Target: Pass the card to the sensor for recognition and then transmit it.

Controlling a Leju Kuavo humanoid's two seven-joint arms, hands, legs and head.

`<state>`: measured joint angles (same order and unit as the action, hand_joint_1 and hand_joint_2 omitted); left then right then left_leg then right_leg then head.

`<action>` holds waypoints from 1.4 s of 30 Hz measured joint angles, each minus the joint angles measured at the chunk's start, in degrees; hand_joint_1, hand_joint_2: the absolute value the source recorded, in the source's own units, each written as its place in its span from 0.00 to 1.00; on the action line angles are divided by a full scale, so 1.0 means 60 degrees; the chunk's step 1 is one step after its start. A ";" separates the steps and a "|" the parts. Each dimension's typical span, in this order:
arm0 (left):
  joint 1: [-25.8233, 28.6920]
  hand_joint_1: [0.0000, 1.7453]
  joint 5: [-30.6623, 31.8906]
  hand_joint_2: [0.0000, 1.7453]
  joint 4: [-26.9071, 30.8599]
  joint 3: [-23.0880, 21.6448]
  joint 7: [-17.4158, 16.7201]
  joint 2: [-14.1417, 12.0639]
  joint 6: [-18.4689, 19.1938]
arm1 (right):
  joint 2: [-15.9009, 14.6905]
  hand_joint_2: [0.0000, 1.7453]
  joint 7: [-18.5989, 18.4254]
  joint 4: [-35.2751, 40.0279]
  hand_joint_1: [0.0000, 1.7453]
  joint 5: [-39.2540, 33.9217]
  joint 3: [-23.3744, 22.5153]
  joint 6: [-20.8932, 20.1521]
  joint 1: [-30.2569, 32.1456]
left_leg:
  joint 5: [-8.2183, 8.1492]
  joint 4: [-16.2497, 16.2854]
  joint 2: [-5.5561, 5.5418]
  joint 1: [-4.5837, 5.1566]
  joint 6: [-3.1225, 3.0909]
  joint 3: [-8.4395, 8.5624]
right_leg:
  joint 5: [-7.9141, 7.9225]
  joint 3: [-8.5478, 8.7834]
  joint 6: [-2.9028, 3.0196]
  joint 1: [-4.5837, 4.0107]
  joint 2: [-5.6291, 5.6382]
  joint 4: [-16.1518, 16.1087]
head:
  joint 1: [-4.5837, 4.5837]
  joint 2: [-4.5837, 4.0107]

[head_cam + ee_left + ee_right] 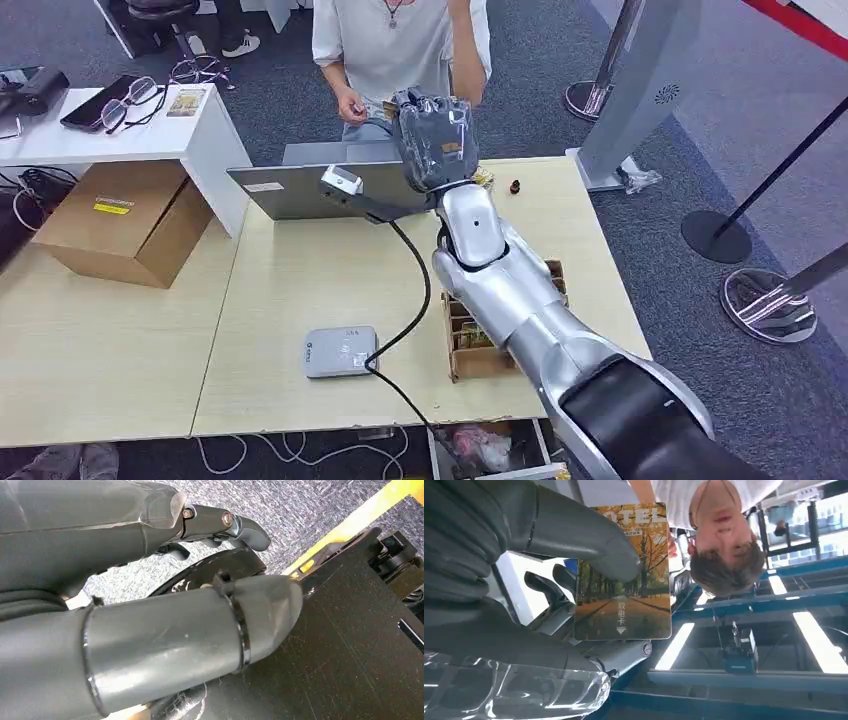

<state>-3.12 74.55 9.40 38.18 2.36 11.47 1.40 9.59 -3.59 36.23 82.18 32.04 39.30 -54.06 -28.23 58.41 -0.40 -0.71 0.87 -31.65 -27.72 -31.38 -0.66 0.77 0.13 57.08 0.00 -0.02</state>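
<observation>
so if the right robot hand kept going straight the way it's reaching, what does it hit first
Most likely the person in the white shirt seated behind the table: the right robot hand, holding the autumn-tree hotel card, is raised toward them. Depth is unclear, though.

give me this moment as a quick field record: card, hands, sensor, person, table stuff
card: hotel card with an autumn tree picture, held by the right hand
right hand: raised over the table's far edge, toward the person; thumb pressed on the card face
left hand: left hand hangs low over carpet, holding nothing visible
sensor: grey reader flat on the table, black cable passing over its edge
person: seated across the table, behind the laptop
other: card box beside the right arm
</observation>
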 joint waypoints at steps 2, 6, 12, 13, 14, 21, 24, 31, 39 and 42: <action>0.0000 0.00 -0.0003 0.00 0.0000 0.0004 0.0000 0.0000 0.0000 | -0.0003 1.00 -0.0007 -0.0053 1.00 0.0025 0.0000 -0.0021 -0.0015 | 0.0000 0.0000 0.0000 0.0000 0.0000 0.0000 | 0.0000 0.0000 0.0000 0.0000 0.0000 0.0000 | 0.0000 0.0000; 0.0005 0.00 -0.0127 0.00 0.0000 0.0004 -0.0029 -0.0004 -0.0007 | 0.0004 1.00 -0.0313 -0.0978 1.00 0.0557 0.0004 -0.0651 -0.0397 | 0.0000 0.0000 -0.0002 -0.0001 0.0000 -0.0005 | 0.0000 0.0001 0.0000 -0.0001 -0.0003 0.0001 | 0.0000 0.0000; 0.0009 0.00 -0.0200 0.00 0.0000 0.0004 -0.0029 -0.0004 -0.0044 | 0.0011 1.00 -0.0386 -0.1395 1.00 0.0601 0.0004 -0.0736 -0.0608 | 0.0000 0.0000 -0.0003 -0.0001 0.0000 -0.0008 | 0.0000 0.0001 0.0000 0.0000 -0.0004 0.0001 | 0.0000 0.0000; 0.0009 0.00 -0.0200 0.00 0.0000 0.0004 -0.0029 -0.0004 -0.0047 | 0.0015 1.00 -0.0386 -0.1438 1.00 0.0601 0.0007 -0.0736 -0.0635 | 0.0000 0.0000 -0.0003 -0.0001 0.0000 -0.0008 | 0.0000 0.0001 0.0000 0.0000 -0.0004 0.0001 | 0.0004 0.0000; 0.0010 0.00 -0.0200 0.00 0.0000 0.0004 -0.0029 -0.0004 -0.0047 | 0.0018 1.00 -0.0386 -0.1478 1.00 0.0601 0.0007 -0.0736 -0.0653 | 0.0000 0.0000 -0.0003 0.0000 0.0000 -0.0008 | 0.0000 0.0001 0.0000 0.0000 -0.0004 0.0001 | 0.0000 0.0000; 0.0012 0.00 -0.0142 0.00 0.0000 0.0004 -0.0055 -0.0004 -0.0040 | 0.0022 1.00 -0.0386 -0.1690 1.00 0.0488 0.0007 -0.0732 -0.0695 | 0.0000 0.0001 -0.0002 0.0000 0.0000 -0.0005 | 0.0000 0.0000 0.0000 0.0000 -0.0003 0.0001 | 0.0000 0.0000; 0.0012 0.00 -0.0113 0.00 0.0000 0.0004 -0.0055 -0.0004 -0.0037 | 0.0022 1.00 -0.0386 -0.1744 1.00 0.0477 0.0007 -0.0732 -0.0696 | 0.0000 0.0001 -0.0002 0.0000 0.0000 -0.0005 | 0.0000 0.0000 0.0000 0.0000 -0.0003 0.0001 | 0.0000 0.0000; 0.0017 0.00 -0.0022 0.00 0.0000 0.0004 -0.0055 -0.0004 0.0000 | 0.0011 1.00 -0.0444 -0.1821 0.00 0.0408 0.0004 -0.0849 -0.0704 | 0.0000 0.0001 -0.0001 0.0000 0.0000 -0.0004 | 0.0000 -0.0002 0.0000 0.0000 -0.0002 0.0001 | 0.0000 0.0000; 0.0027 0.00 0.0062 0.00 0.0000 0.0000 -0.0055 -0.0004 0.0084 | -0.0080 0.00 -0.0572 -0.1894 0.00 0.0368 0.0004 -0.0932 -0.0697 | 0.0000 0.0002 0.0000 0.0000 0.0000 -0.0005 | 0.0001 -0.0003 0.0000 0.0000 -0.0001 0.0001 | 0.0000 0.0000; 0.0027 0.00 0.0080 0.00 0.0000 0.0000 -0.0058 -0.0004 0.0084 | -0.0106 0.00 -0.0583 -0.1897 0.00 0.0360 0.0004 -0.0932 -0.0697 | 0.0000 0.0003 0.0000 0.0000 0.0000 -0.0005 | 0.0001 -0.0003 0.0000 0.0000 -0.0001 0.0001 | 0.0000 0.0000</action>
<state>-2.96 75.04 9.40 38.18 2.01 11.45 1.90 8.96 -7.08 24.85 84.35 32.06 33.70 -58.25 -28.23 58.42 -0.40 -0.71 0.87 -31.68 -27.72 -31.40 -0.65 0.77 0.13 57.09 0.00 -0.02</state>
